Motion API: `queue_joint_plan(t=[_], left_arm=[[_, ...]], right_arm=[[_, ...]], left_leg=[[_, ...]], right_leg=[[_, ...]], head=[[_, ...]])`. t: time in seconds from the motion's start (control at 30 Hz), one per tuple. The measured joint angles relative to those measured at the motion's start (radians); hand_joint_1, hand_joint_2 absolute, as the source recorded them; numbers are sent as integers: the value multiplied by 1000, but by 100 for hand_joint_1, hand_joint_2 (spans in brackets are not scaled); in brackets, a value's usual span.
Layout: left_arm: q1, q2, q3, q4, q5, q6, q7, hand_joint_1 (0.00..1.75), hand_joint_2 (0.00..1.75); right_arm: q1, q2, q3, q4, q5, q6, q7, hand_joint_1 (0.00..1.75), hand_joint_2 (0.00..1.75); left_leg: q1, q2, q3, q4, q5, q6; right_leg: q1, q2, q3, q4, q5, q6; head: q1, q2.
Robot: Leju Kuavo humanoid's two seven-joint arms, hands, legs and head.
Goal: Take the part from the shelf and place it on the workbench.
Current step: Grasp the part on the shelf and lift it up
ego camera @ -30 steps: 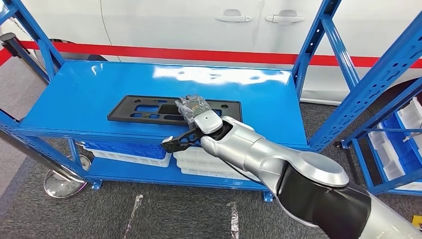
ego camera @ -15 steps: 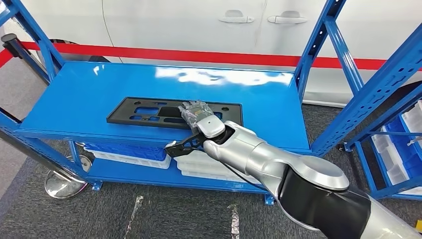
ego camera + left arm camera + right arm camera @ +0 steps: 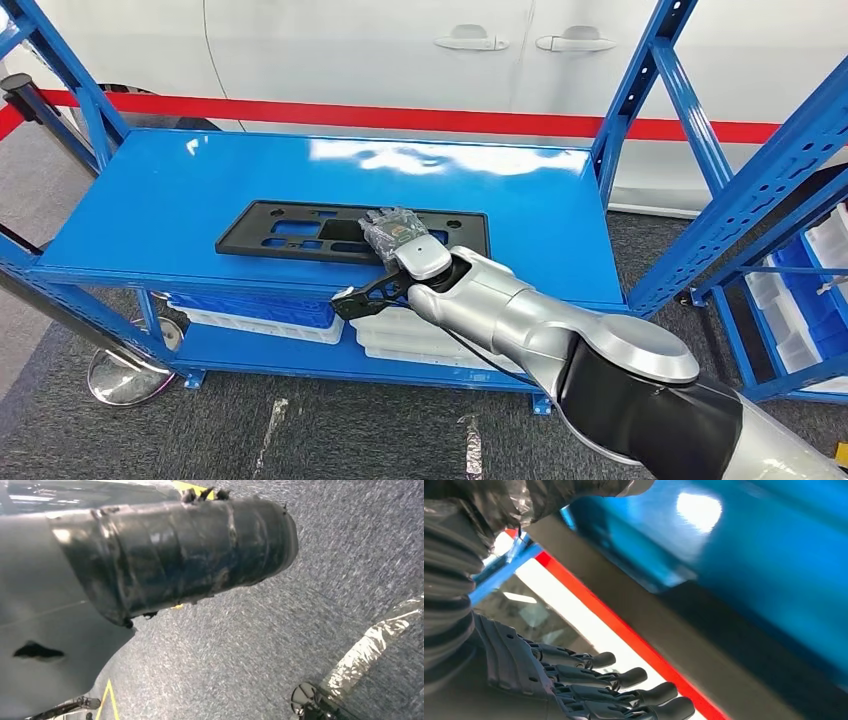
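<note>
Car: a white car (image 3: pixel 330 50) with door handles stood behind the shelf, a red band (image 3: pixel 420 118) running across in front of it.
Shelf: a blue metal shelf (image 3: pixel 150 200) with a glossy top level and slanted uprights; a second blue rack (image 3: pixel 800 290) stood to the right, holding bins.
Floor: grey carpet (image 3: pixel 200 430) with strips of clear tape.
Right arm: a silver arm (image 3: pixel 540 325) reached in from the lower right over the shelf's front edge.
Part: a flat black plastic frame (image 3: pixel 290 231) with cut-outs lay flat on the top level of the shelf, near its front edge.
Trays: white and blue trays (image 3: pixel 270 305) sat on the lower level.
Right robot hand: the right robot hand (image 3: pixel 392 232) lay over the right part of the frame, fingers (image 3: pixel 624 677) straight and slightly apart in the wrist view, holding nothing; whether it touched the frame could not be told.
Left robot hand: the left robot hand (image 3: pixel 170 555) hung over the carpet; its fingers were hidden, so its state could not be told.
</note>
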Motion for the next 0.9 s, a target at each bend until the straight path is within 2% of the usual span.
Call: queue_joint_plan(t=[0.07, 0.1, 0.17, 0.2, 0.23, 0.27, 0.33, 0.37, 0.43, 0.57, 0.9], left_arm=[[1, 0, 2, 0, 0, 0, 0, 0, 0], [1, 0, 3, 0, 0, 0, 0, 0, 0], [1, 0, 7, 0, 0, 0, 0, 0, 0], [1, 0, 9, 0, 0, 0, 0, 0, 0], [1, 0, 11, 0, 0, 0, 0, 0, 0], [1, 0, 13, 0, 0, 0, 0, 0, 0], [1, 0, 15, 0, 0, 0, 0, 0, 0], [1, 0, 16, 0, 0, 0, 0, 0, 0], [0, 1, 16, 0, 1, 0, 0, 0, 0], [1, 2, 17, 0, 3, 1, 0, 0, 0], [1, 6, 19, 0, 3, 0, -4, 0, 0]], right_arm=[[0, 0, 0, 0, -3, 2, -1, 2, 175], [-1, 0, 0, 1, -3, 2, -1, 2, 175], [3, -1, 0, 2, -3, 2, -1, 2, 175], [7, -2, 0, 2, -4, 3, -1, 2, 175], [10, -2, 0, 3, -4, 4, -1, 2, 175], [12, -2, 0, 4, -4, 4, -1, 41, 175], [11, -3, 0, 5, -4, 5, -1, 128, 175], [9, -3, 0, 5, -4, 5, -1, 171, 175], [8, -2, 0, 5, -4, 5, -2, 175, 175], [10, -2, 0, 7, -3, 11, -5, 175, 175], [9, -3, 0, 8, -6, 5, -15, 175, 175]], left_leg=[[4, 2, 6, -10, 5, 13], [6, 3, 8, -14, 7, 19], [4, 5, 9, -14, 6, 28], [3, 4, 8, -13, 5, 30], [3, 4, 8, -12, 4, 30], [3, 3, 9, -10, 3, 30], [3, 2, 8, -3, -1, 26], [1, 1, 6, 4, -5, 22], [-3, 0, 1, 13, -12, 14], [-3, 1, 2, 11, -12, 22], [0, 1, 12, -4, -9, 9]], right_leg=[[1, -1, -11, 26, -20, 9], [1, -2, -30, 68, -45, 12], [-1, -3, -91, 199, -107, 15], [-1, -3, -119, 255, -125, 16], [-2, -3, -133, 281, -125, 16], [-3, -3, -127, 266, -106, 16], [-4, -5, -71, 144, -42, 11], [-3, -5, -39, 81, -20, 9], [-2, -5, -8, 18, -6, 4], [1, 0, -6, 14, -6, 2], [5, 0, -3, 14, -10, -10]], head=[[2, 0], [4, 0], [7, 0], [7, 0], [7, 0], [8, 0], [8, 0], [8, 0], [7, 0], [6, 0], [6, 0]])
